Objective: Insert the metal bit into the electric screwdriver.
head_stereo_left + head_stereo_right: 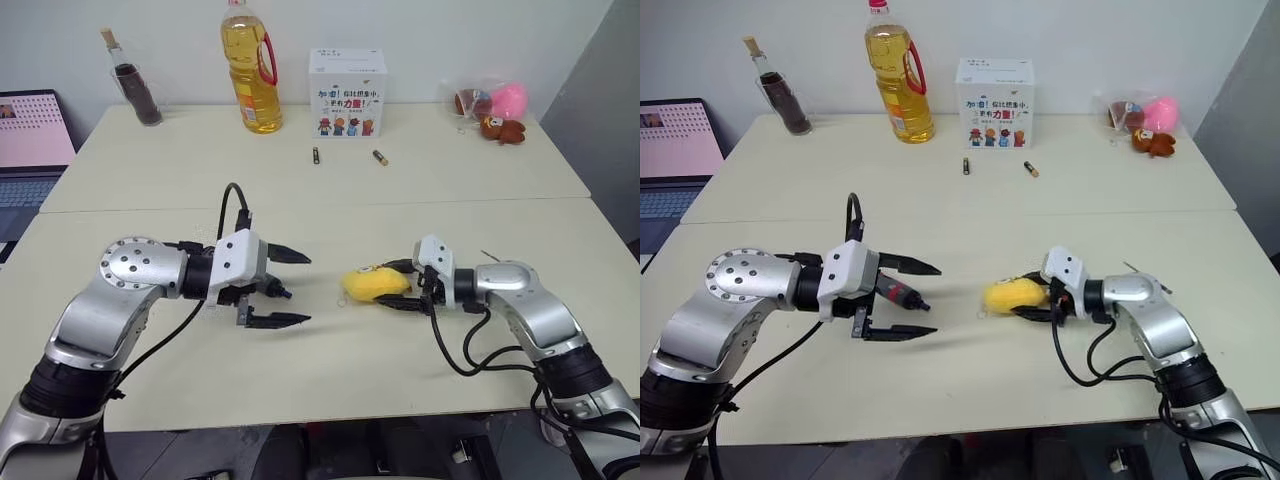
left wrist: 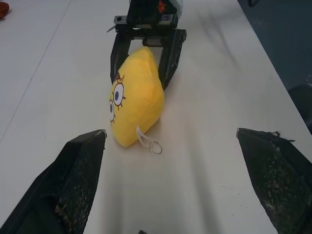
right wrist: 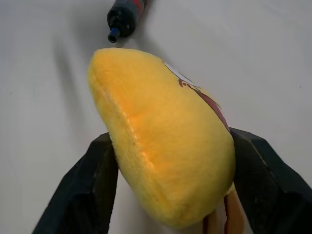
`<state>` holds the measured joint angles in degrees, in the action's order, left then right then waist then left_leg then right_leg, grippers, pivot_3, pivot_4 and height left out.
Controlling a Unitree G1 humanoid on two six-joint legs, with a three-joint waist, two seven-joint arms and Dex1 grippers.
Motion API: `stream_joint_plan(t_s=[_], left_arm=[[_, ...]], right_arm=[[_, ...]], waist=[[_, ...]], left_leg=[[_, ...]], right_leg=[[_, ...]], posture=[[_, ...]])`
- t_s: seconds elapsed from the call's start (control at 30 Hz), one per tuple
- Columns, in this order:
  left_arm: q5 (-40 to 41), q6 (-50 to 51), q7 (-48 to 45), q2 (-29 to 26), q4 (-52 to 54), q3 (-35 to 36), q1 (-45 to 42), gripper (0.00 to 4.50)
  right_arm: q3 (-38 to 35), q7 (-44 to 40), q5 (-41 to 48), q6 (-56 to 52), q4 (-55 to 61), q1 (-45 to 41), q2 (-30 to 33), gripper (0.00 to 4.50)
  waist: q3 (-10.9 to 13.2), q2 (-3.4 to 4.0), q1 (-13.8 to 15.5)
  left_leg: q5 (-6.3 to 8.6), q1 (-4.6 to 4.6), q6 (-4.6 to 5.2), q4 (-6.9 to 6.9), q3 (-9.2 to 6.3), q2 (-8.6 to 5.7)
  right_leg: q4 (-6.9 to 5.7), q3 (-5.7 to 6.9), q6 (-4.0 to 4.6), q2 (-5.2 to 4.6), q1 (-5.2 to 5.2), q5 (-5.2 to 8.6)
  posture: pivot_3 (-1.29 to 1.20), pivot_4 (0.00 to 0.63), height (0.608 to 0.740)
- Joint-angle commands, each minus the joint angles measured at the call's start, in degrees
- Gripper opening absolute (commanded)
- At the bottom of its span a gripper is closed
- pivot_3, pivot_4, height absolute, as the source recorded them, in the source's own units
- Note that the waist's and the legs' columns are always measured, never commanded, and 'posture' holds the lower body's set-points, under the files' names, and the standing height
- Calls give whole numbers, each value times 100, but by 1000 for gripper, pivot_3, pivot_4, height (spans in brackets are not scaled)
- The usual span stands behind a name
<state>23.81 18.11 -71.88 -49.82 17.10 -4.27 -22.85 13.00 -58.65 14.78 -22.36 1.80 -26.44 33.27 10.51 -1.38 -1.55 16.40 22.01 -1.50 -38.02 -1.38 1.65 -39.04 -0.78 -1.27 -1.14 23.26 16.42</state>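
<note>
Clearing the way is how I judge this step, with the insertion itself not begun. My left gripper (image 1: 300, 290) hovers low over the surface (image 1: 330, 380), arm bent in from the left and wrist angled slightly downward, pointing across toward the other hand. Its fingers stand wide apart and clamp nothing. The electric screwdriver (image 1: 895, 292) sits between those open fingers, red band and blue tip aimed toward the middle; I cannot tell whether it rests on the surface or against the gripper body. Just past its tip lies a yellow plush toy (image 1: 375, 284), right between my two hands. My right gripper (image 1: 400, 290) reaches in from the right, low and nearly level, its fingers pressed against both sides of the toy, which looks to be resting on the surface. A thin sliver just behind the right forearm I take to be the metal bit (image 1: 489, 256), lying loose and apart from both hands. Next, I reckon, the toy wants carrying well aside and letting go, then the right hand needs a narrow, careful pinch on the bit while the left closes on the screwdriver
</note>
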Motion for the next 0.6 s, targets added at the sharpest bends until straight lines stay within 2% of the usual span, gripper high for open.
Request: stream_joint_plan(t_s=[0.03, 0.2, 0.37, 0.5, 0.6], left_arm=[[9, -104, 23, 18, -9, 122, -80, 4500], [-3, -135, 34, 46, -95, 119, -131, 4500], [43, -90, 56, 75, -402, 196, -436, 4500], [167, 155, 218, 234, -788, 280, -957, 4500], [339, 502, 511, 534, -1264, 395, -1664, 4500]], right_arm=[[-262, -36, 170, -80, 362, -173, 66, 2368], [-365, -33, 273, -180, 486, -193, 75, 1149], [-730, 117, 651, -576, 638, -595, 31, 277], [-985, 604, 516, -361, 30, -1155, -249, 277], [-1026, 1762, -389, 754, -1819, -2177, -580, 277]], waist=[[0, 0, 0], [0, 0, 0], [0, 0, 1], [0, 0, -1], [-1, -1, -7]], left_leg=[[0, 0, 0, 0, 0, 0], [0, 0, 0, -1, -1, 0], [0, 1, 0, -4, -1, 0], [0, 0, 0, -8, -2, -4], [-1, -1, -1, -11, 1, -8]], right_leg=[[0, 0, 0, 0, 0, 0], [-1, 2, 0, 0, 0, 0], [-3, 1, 0, 0, 0, 0], [-9, 3, 1, 1, 0, -1], [-9, 3, 2, 2, -1, -2]], posture=[[0, 150, 740], [0, 150, 740], [0, 150, 740], [0, 150, 740], [0, 150, 740]])
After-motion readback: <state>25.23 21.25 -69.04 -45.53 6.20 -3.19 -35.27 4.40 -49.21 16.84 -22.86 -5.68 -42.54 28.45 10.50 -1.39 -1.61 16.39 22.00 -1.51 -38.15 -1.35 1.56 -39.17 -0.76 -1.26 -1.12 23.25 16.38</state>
